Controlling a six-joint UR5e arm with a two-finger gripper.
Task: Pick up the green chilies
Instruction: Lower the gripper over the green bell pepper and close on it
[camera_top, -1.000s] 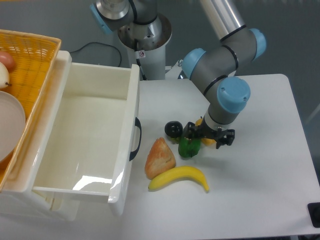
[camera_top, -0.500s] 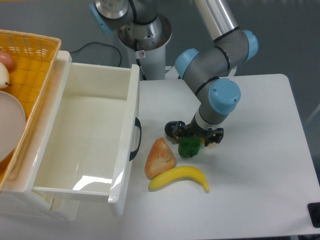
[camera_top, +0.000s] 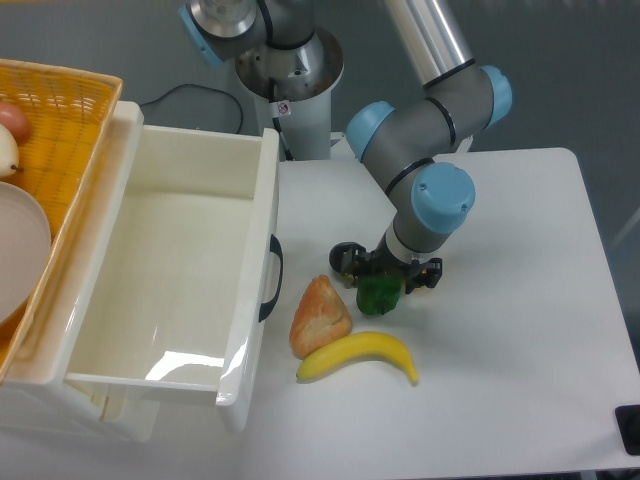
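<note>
The green chilies (camera_top: 379, 295) are a small glossy dark-green lobed pepper toy resting on the white table, just right of centre. My gripper (camera_top: 392, 277) hangs directly over it, wrist pointing down, with the black fingers spread to either side of its top. Nothing is lifted; the pepper sits on the table. The gripper's body hides the upper back of the pepper.
A small black round fruit (camera_top: 345, 259) lies just left of the gripper. An orange bread piece (camera_top: 320, 315) and a banana (camera_top: 358, 356) lie in front. A white open drawer (camera_top: 180, 270) with a black handle (camera_top: 272, 278) stands left, and beyond it a yellow basket (camera_top: 60, 110).
The arm has shifted left by a small amount, bringing the gripper from beside the green chilies to directly above them. The pepper itself has not moved.
</note>
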